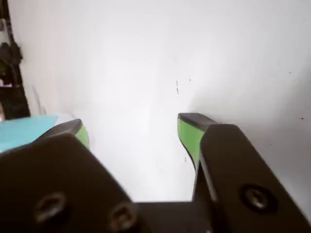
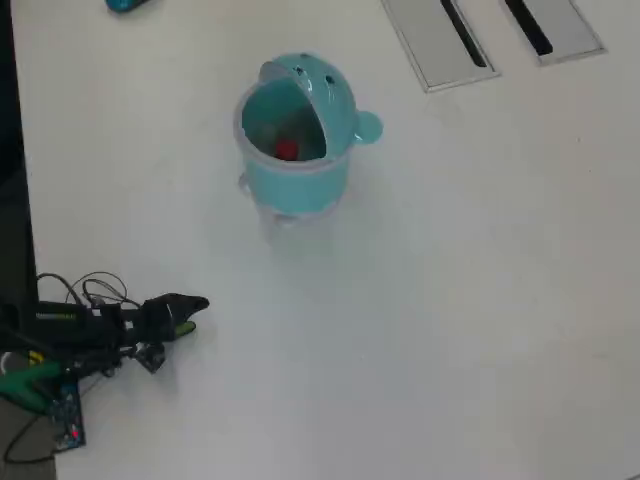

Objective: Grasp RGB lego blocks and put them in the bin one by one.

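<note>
From overhead I have the arm folded at the left edge, the gripper (image 2: 192, 308) low over the table (image 2: 450, 300) and pointing right. In the wrist view its green-padded jaws stand spread with only bare table between them. Farther right and toward the far side sits the bin (image 2: 296, 170), hood open, with a red block (image 2: 288, 150) inside it. I cannot find a green or blue block on the table. I judge this a pause between blocks; next I would have to locate another block before reaching.
</note>
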You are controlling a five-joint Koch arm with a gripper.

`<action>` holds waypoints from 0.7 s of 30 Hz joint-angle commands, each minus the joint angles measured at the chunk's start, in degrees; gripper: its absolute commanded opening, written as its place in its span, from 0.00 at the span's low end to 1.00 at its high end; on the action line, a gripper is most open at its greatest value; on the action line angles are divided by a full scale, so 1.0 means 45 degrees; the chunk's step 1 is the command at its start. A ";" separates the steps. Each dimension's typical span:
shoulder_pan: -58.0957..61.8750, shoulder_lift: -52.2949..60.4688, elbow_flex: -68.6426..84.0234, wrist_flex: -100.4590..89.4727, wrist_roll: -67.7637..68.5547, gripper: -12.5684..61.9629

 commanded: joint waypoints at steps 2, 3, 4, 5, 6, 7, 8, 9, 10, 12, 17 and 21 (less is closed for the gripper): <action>-0.0039 0.0938 0.0859 0.0625 0.0703 0.62; -0.0039 0.0938 0.0859 0.0703 0.0703 0.62; -0.0039 0.0938 0.0859 0.0957 0.0703 0.62; -0.0039 0.0938 0.0859 0.1094 0.0703 0.62; -0.0039 0.0938 0.0859 0.1270 0.0703 0.62; -0.0059 0.0938 0.0859 0.1328 0.0703 0.62; -0.0059 0.0938 0.0859 0.1426 0.0703 0.62; -0.0059 0.0938 0.0859 0.1504 0.0703 0.62; -0.0059 0.0938 0.0859 0.1602 0.0703 0.62; -0.0020 0.0938 0.0859 0.1621 0.0703 0.62; 0.0117 0.0918 0.0859 0.1582 0.0703 0.62; 0.0137 0.0918 0.0859 0.1562 0.0703 0.62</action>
